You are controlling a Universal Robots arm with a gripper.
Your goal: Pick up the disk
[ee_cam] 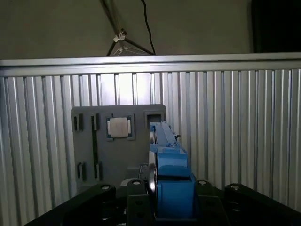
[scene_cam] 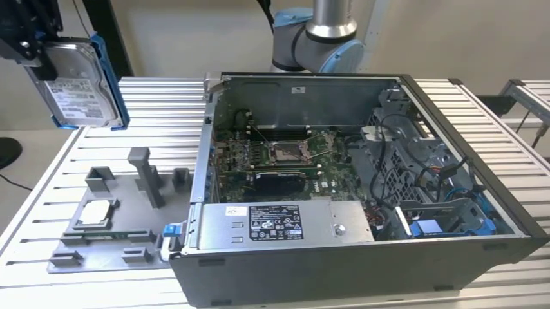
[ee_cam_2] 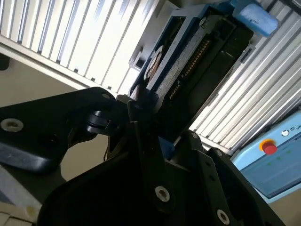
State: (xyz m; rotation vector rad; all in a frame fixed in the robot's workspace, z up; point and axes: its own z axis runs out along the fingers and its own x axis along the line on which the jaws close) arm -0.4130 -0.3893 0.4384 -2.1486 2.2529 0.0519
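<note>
Black fingers [ee_cam: 134, 193] press on the disk [ee_cam: 165, 141] from both sides in both wrist views, so the gripper [ee_cam: 169, 184] is clenched on it. The disk's blue bracket edge faces the first wrist camera.

In the exterior view the disk [scene_cam: 82, 84] hangs at about 10 o'clock in the frame. It is upright and slightly tilted, with its white label toward the camera and the blue bracket running down its 3 o'clock edge. The gripper [scene_cam: 30, 48] holds it at its upper end, and it is clear of the table [scene_cam: 507, 129].

At 6 o'clock from the disk, well apart, a grey tray [scene_cam: 94, 257] lies flat on the slatted table. A square chip [scene_cam: 94, 212] sits in one of its recesses.

At 3 o'clock from the tray, just beside it, stands the open case [scene_cam: 344, 270]. Inside, the board [scene_cam: 275, 161] is in the middle. A long grey box [scene_cam: 284, 222] lies at the board's 6 o'clock, and cables and a blue cage [scene_cam: 447, 225] lie toward 4 o'clock.

The arm [scene_cam: 322, 32] rises behind the case at 12 o'clock.
</note>
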